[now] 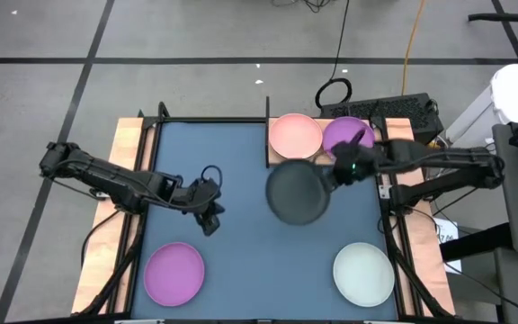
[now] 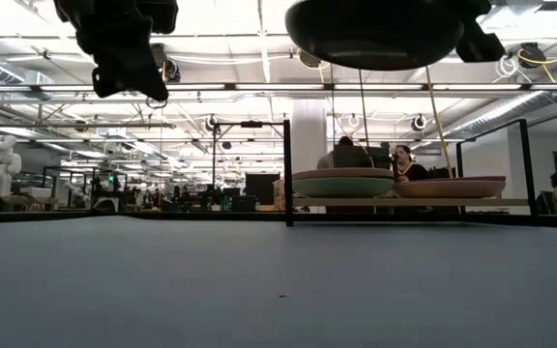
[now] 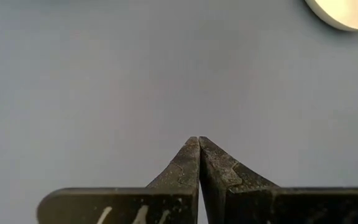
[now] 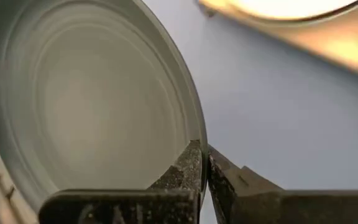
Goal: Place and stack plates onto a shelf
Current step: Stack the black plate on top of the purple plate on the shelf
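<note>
Near left corner of the dark-blue mat (image 1: 241,243): one purple plate (image 1: 174,274) – round, shallow, matte, lying flat. Near right corner: one pale mint plate (image 1: 364,274), same shape and size, also flat on the mat.

Further in, over the left middle of the mat: left gripper (image 1: 210,216), raised off the surface, fingers pressed tip to tip with nothing between them.

Right of centre: right gripper (image 1: 332,175) pinching the rim of one black plate (image 1: 297,192) – fingers narrowed onto the edge, plate held in the air above the mat, just short of the shelf. Smooth concentric rings visible inside the dish in the right wrist view.

Far right corner: the shelf (image 2: 511,202), a thin light-wood board with a slim black upright rail (image 2: 287,174) at its left end. Two piles side by side on it. From above, a pink plate (image 1: 295,135) beside the rail and a second purple plate (image 1: 347,135) to its right. From table level, a greenish plate (image 2: 344,186) under the pink one; makeup of the right pile hard to tell.

Six plates countable in all.
</note>
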Action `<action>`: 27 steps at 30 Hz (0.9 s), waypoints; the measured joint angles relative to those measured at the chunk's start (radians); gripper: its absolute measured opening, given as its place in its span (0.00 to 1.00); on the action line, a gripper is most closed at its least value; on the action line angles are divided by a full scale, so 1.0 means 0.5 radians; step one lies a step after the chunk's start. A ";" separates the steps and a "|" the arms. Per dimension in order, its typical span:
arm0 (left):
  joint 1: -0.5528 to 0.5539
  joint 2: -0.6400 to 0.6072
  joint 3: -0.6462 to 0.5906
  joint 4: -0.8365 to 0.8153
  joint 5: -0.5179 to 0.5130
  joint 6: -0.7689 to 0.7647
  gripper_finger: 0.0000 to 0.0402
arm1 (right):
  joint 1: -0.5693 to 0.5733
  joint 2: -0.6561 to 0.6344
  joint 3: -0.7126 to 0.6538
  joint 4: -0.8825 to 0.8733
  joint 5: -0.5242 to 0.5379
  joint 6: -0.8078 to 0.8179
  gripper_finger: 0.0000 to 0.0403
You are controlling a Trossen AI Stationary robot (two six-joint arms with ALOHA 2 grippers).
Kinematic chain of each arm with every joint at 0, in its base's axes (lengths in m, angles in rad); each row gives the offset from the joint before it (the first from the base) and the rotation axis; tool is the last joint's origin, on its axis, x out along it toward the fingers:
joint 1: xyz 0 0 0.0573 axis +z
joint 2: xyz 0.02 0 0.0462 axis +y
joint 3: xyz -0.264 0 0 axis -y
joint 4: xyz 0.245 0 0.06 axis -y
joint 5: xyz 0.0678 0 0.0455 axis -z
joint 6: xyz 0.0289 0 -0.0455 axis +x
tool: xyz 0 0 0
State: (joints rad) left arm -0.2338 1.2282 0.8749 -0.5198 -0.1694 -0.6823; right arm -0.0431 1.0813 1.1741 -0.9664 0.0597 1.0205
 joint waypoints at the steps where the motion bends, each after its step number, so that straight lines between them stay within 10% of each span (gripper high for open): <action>1: 0.011 0.000 0.000 0.000 0.000 0.014 0.01 | -0.052 0.000 0.040 -0.060 0.003 -0.041 0.00; 27: 0.099 0.000 0.000 0.000 0.043 0.150 0.01 | -1.287 0.089 0.245 -0.225 0.034 -1.269 0.00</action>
State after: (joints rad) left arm -0.1844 1.2282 0.8749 -0.5198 -0.1478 -0.6075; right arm -0.6866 1.1257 1.2964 -1.0790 0.0769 0.3859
